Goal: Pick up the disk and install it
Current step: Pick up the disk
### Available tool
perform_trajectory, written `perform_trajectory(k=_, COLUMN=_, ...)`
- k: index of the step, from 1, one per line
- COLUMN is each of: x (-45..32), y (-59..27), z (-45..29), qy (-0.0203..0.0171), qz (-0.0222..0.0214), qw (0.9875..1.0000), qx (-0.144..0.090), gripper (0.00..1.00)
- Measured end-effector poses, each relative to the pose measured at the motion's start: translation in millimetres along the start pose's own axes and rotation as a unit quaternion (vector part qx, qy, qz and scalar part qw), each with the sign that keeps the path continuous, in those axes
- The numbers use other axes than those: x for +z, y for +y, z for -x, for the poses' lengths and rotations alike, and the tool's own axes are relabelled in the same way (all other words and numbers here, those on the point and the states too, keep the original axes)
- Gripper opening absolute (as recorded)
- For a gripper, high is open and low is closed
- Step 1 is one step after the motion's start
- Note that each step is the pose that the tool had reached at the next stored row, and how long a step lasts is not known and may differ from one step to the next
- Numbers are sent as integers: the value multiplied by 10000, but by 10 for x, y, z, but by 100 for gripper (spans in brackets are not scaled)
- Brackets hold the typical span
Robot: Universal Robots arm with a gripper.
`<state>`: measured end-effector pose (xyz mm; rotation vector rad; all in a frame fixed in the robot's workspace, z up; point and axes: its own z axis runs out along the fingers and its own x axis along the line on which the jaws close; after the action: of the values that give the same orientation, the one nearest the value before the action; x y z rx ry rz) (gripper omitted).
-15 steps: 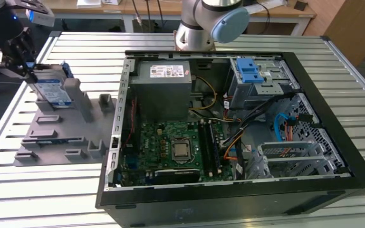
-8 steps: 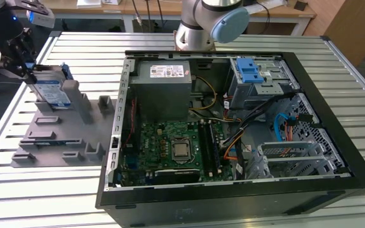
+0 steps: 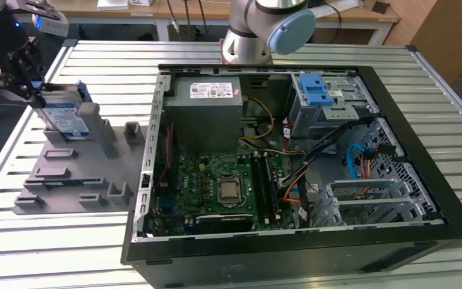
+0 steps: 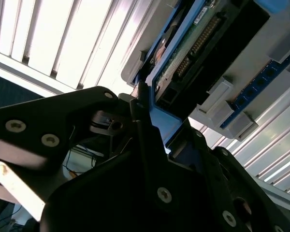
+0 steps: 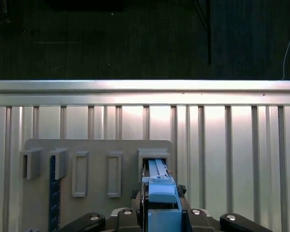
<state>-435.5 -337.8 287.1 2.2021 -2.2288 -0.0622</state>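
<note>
— Pincer (image 3: 30, 90): gripping or not?
— Gripping. In the second wrist view its fingers (image 4: 141, 113) close on the blue bracket (image 4: 164, 123) at the end of the disk (image 4: 188, 48).
— And where's the disk?
— Standing on edge in a slot (image 5: 154, 157) at the end of the stand (image 3: 70, 174) toward the top of the exterior view, leaning a little; I judge it not lifted clear.
— Which way from the pincer?
— Straight below it. The long axis runs from the fingers down into the slot, so the pincer has the top end.
— The arm (image 3: 251, 36)?
— It comes in from the top-left corner of the exterior view, on the stand's side; the wrist (image 3: 43, 21) hangs over the stand, pointing down.
— The case?
— Open, board (image 3: 223, 180) showing, just beside the stand, on the exterior view's right of it.
</note>
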Motion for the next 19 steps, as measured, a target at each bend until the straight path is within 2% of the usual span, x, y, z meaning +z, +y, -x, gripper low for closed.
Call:
perform_trajectory(k=12, x=4, y=0, z=17, qy=-30, qz=-2, qw=10000, qx=-60, gripper=37)
perform_trajectory(k=14, x=2, y=0, z=18, qy=-34, qz=1, qw=10000, qx=-61, gripper=38)
perform_trajectory(k=15, x=1, y=0, z=17, qy=-34, qz=1, qw=10000, qx=-61, gripper=44)
perform_trajectory(k=19, x=-9, y=0, z=17, qy=-35, qz=1, qw=10000, qx=-61, gripper=44)
